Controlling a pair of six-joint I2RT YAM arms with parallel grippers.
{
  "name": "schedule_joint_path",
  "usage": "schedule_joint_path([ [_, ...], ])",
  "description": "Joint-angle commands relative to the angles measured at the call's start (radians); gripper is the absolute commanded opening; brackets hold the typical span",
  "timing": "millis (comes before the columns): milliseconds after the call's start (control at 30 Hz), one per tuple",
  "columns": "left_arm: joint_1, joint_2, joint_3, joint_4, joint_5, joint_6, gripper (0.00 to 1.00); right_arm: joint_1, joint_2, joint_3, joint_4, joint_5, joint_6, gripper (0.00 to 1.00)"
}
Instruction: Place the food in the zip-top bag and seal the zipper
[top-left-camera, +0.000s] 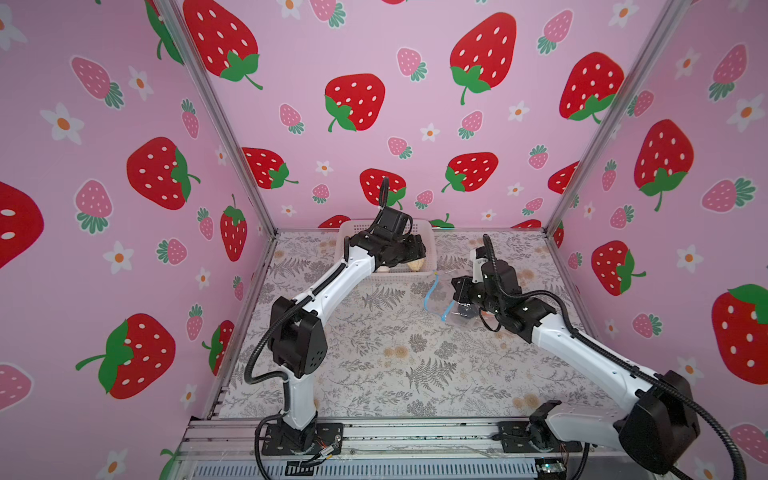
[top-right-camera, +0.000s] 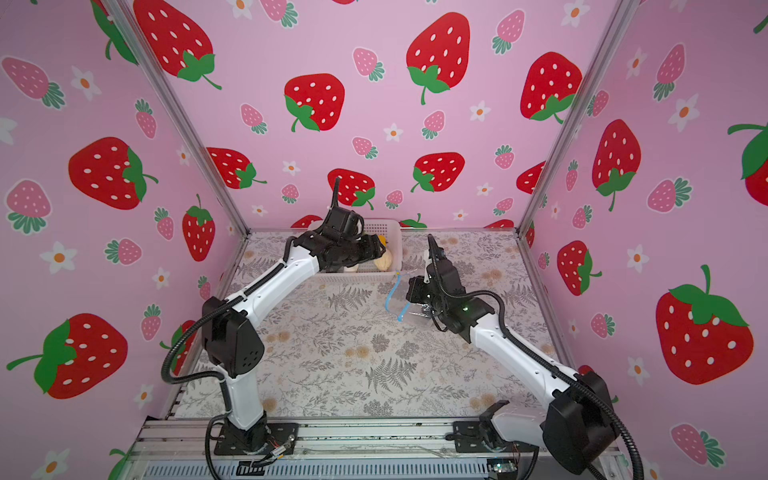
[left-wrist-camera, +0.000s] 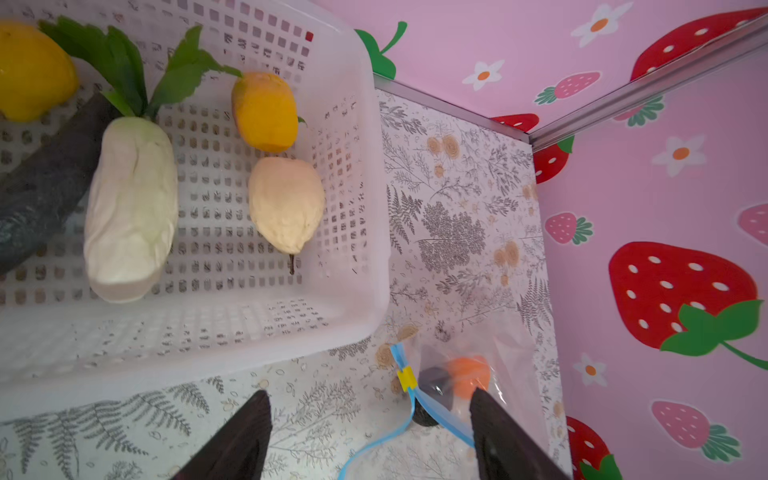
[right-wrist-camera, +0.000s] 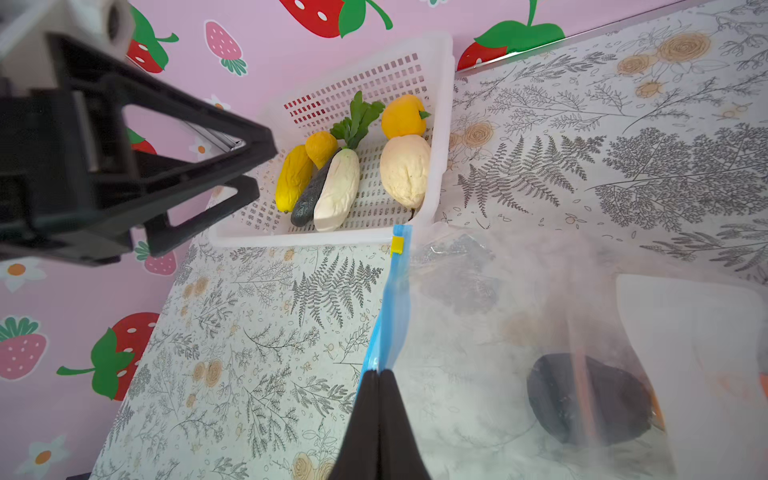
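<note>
Left gripper (left-wrist-camera: 370, 397), jaws spread, poised at the basket (left-wrist-camera: 376, 199), beige fruit (left-wrist-camera: 286, 203) nearest; right gripper (right-wrist-camera: 379, 374) clamps the bag (right-wrist-camera: 498, 311) by its zipper (right-wrist-camera: 397, 291).

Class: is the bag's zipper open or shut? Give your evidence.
Open. The two blue strips of the zipper part beyond the yellow slider, and the bag mouth gapes.

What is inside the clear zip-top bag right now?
Through the zip-top bag a dark round piece and an orange piece show. Its white label covers part, so more could be hidden.
</note>
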Motion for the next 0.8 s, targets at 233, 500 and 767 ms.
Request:
schedule_joint_path([
  [233, 0.047, 0.348, 0.369, -0.171, -0.062, 0.107, 0.80, -0.006, 0.025, 0.012, 0.004, 0.001, -0.011, 0.05],
  [500, 0.055, 0.482, 0.468, -0.121, -0.001, 0.092, 0.88, -0.012, 0.035, 0.021, 0.004, -0.011, -0.015, 0.05],
  [767, 0.073, 0.568, 0.514, -0.058, -0.004, 0.049, 0.90, -0.012, 0.046, 0.042, 0.005, -0.026, -0.018, 0.05],
])
